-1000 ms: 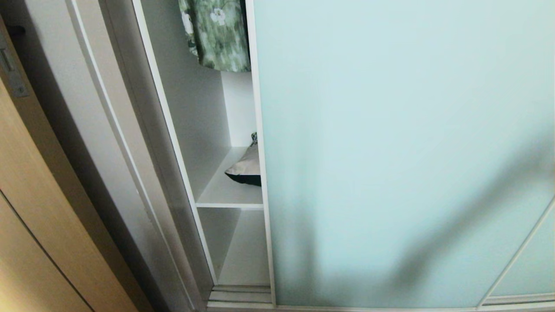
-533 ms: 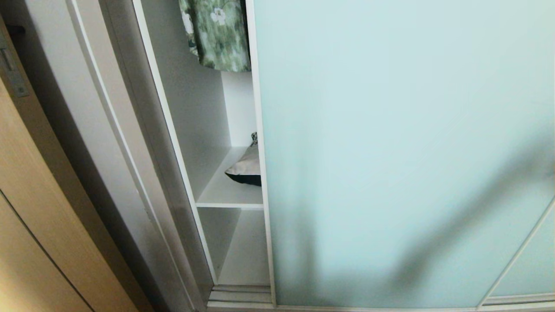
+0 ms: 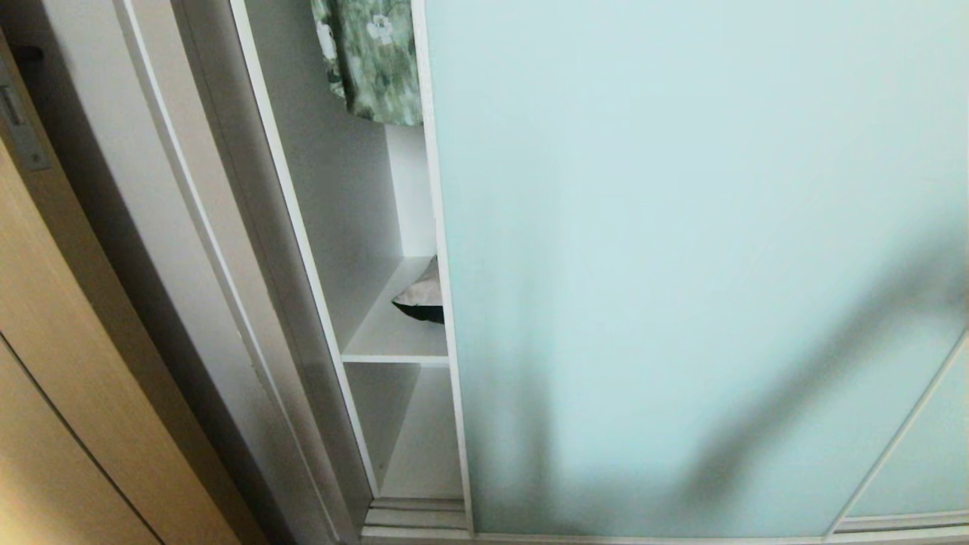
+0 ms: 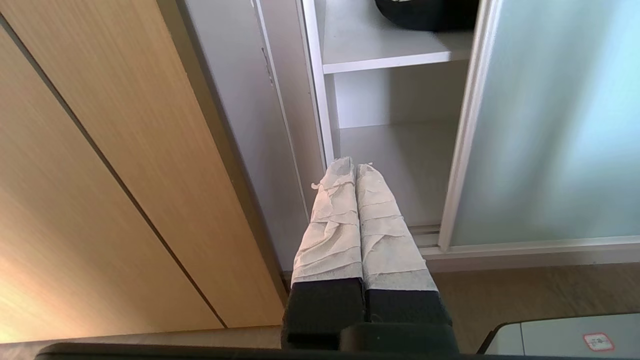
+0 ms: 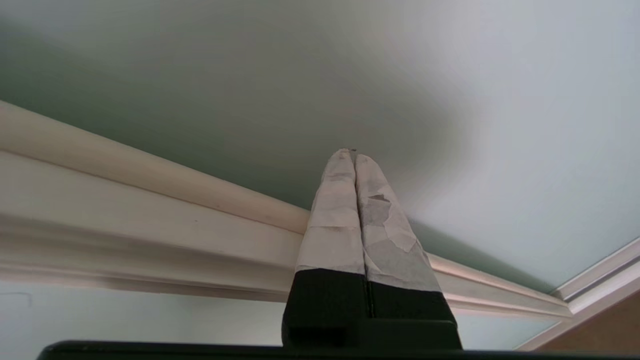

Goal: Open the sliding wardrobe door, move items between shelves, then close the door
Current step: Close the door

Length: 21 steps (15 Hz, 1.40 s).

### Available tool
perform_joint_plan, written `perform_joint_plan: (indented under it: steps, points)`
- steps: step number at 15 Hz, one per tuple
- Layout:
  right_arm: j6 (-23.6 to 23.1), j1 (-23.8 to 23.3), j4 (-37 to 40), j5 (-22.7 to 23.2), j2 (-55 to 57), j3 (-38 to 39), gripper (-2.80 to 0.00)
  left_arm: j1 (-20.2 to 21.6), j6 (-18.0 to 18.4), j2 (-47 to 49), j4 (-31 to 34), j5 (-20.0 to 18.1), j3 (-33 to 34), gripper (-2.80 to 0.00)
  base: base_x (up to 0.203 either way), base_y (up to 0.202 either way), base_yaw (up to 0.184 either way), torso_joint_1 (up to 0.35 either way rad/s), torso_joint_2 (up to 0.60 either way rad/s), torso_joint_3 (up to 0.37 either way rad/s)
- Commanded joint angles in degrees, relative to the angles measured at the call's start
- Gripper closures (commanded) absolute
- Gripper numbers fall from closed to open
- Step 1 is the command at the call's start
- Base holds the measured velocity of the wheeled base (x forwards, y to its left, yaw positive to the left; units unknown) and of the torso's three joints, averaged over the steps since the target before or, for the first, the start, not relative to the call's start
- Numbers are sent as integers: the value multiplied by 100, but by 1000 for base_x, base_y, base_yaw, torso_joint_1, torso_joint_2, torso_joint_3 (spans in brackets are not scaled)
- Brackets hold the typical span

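While pinched closed and empty, right gripper (image 5: 354, 152) tip presses sliding wardrobe door (image 5: 300, 75).

Both hands, left (image 4: 355, 167) and right (image 5: 353, 152), fingers pressed together.

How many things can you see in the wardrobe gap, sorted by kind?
Shelves: 2, upper shelf, lower shelf
Folded cloth items: 1, folded item on the upper shelf, partly hidden by the sliding door
Hanging garments: 1, green floral garment
Total: 4
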Motion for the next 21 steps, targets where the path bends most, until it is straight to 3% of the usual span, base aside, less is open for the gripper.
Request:
perform_joint_plan:
  steps: [1,8,12,21]
  points:
    - [11,76,-21,36,-308,340,0,0,4,7,2,-4,-1,0,0,0,0,0,0,0]
    - [2,547,-66,65,-1296,1653,0,0,4,7,2,-4,-1,0,0,0,0,0,0,0]
    - [1,975,-495,50,-1678,2526,0,0,4,7,2,-4,-1,0,0,0,0,0,0,0]
    - [1,1262,-629,36,-1881,2909,0,0,4,7,2,-4,-1,0,0,0,0,0,0,0]
